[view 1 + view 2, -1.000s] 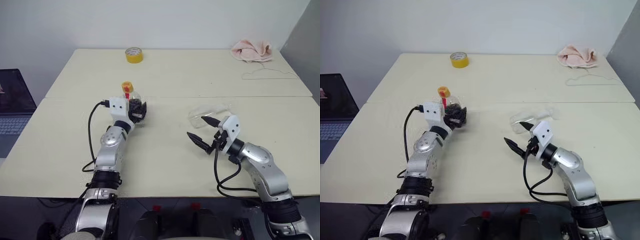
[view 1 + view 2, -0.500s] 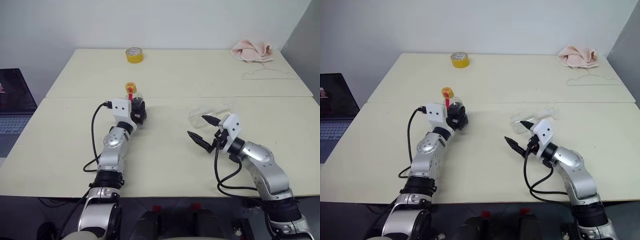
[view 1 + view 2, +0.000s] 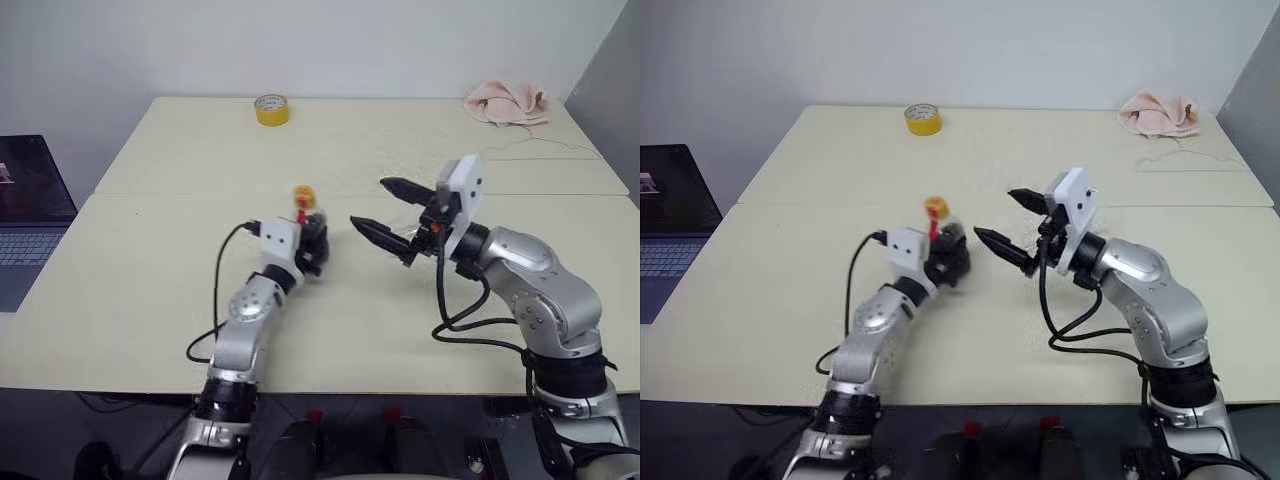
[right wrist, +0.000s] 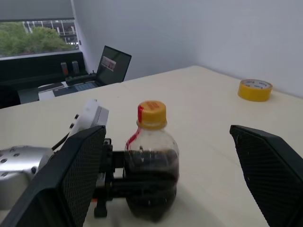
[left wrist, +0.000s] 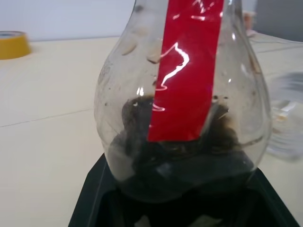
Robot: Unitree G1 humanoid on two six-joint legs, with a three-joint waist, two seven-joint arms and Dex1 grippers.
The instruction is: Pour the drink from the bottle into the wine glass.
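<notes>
Plain white wall [image 3: 330, 45] behind, bare and evenly lit. Grey panel [image 3: 612, 85] at the far right corner. 2 cream tables pushed together: far table [image 3: 380, 140] and near table [image 3: 130, 300], seam running across between them. On the far table, yellow tape roll [image 3: 270, 109] near the back edge toward the left, crumpled pink cloth [image 3: 506, 102] at the back right, thin wire hanger [image 3: 540, 152] lying just in front of the cloth. Open laptop [image 3: 30, 215] on a lower surface left of the tables, screen dark. In the right wrist view, window [image 4: 35, 35] with green trees and a building outside, dark blind above, daylight coming in. Soft, shadowless light over the tabletops.
</notes>
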